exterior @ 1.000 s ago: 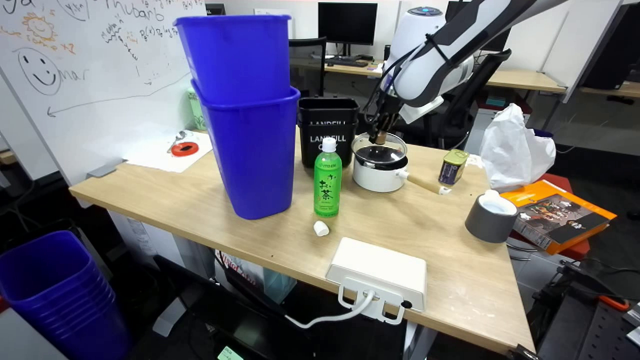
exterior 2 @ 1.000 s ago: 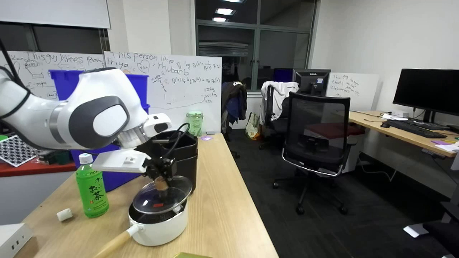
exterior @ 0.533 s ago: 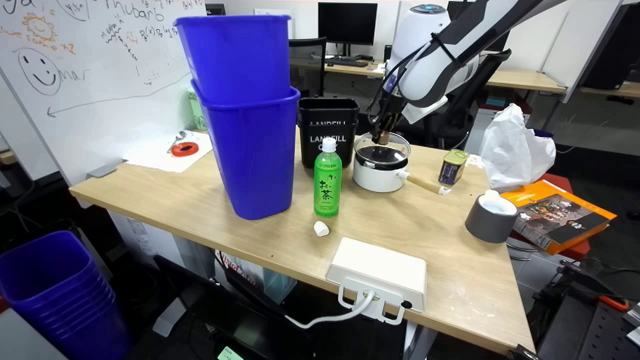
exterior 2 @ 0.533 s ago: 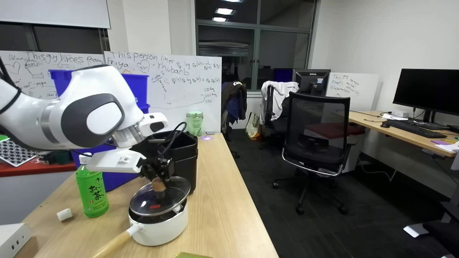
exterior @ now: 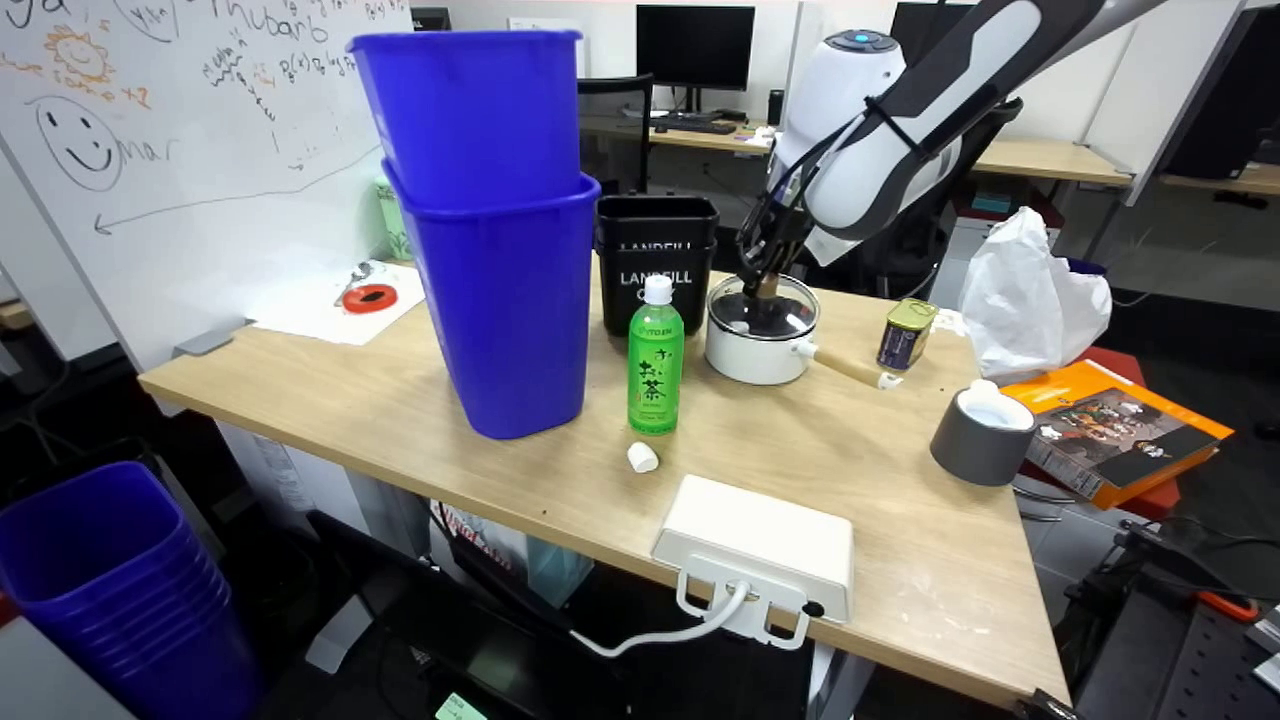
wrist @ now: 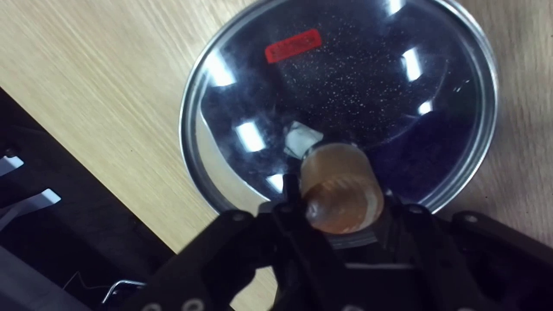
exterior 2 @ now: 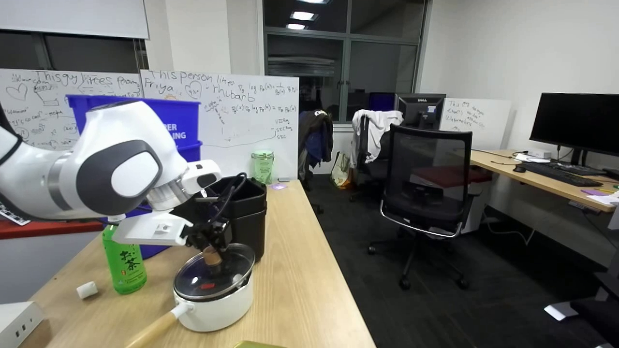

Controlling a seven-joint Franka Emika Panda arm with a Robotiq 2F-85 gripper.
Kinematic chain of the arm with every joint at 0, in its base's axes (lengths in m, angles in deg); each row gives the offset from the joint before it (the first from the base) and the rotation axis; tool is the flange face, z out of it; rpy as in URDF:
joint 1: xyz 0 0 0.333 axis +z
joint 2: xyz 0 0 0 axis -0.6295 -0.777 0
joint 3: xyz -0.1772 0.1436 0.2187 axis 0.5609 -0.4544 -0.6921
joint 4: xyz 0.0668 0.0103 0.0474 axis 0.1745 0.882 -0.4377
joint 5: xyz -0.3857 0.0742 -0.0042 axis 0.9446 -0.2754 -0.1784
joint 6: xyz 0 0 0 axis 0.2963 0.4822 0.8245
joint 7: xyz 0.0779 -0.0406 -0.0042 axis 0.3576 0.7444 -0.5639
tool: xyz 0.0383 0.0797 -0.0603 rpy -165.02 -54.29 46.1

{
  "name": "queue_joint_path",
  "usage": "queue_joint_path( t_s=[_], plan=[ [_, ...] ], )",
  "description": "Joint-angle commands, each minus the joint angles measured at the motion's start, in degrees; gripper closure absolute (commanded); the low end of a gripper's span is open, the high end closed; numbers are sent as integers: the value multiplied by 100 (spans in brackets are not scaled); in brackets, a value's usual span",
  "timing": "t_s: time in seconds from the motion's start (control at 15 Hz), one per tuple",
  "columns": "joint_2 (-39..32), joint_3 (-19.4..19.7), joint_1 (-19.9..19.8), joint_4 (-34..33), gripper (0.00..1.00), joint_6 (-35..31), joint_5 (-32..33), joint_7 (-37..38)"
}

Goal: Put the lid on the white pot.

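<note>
The see-through lid [exterior: 742,318] with its metal rim lies over the white pot [exterior: 757,362]. In an exterior view the lid [exterior 2: 200,284] covers most of the opening of the pot [exterior 2: 220,313], and a dark strip of the inside shows at the right. My gripper [exterior: 768,283] is shut on the lid's brown knob, also seen in the wrist view [wrist: 339,190]. In the wrist view the lid [wrist: 345,90] is off-centre: table shows through its lower left. It looks slightly tilted; whether its rim touches the pot all round I cannot tell.
The black container [exterior: 655,270] stands close beside the pot. The green bottle [exterior: 655,370] stands before them, near blue bins [exterior: 500,300]. The pot's wooden handle [exterior: 850,367] points toward a small can [exterior: 905,333]. A grey cylinder [exterior: 980,440] and white box [exterior: 755,540] are nearer the edges.
My gripper and the lid have moved down toward the pot, with a small sideways shift. The gap between lid and pot rim has narrowed. The pot has not moved.
</note>
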Motion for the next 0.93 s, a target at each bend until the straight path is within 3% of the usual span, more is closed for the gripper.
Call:
queue_joint_path(
  t_s=[0.0, 0.47, 0.87],
  plan=[
    [0, 120, 67, 99, 84, -205, 91, 85],
    [32, 52, 80, 230, 84, -150, -119, 406],
    [83, 124, 165, 409, 84, -21, -509, 1121]
  ],
)
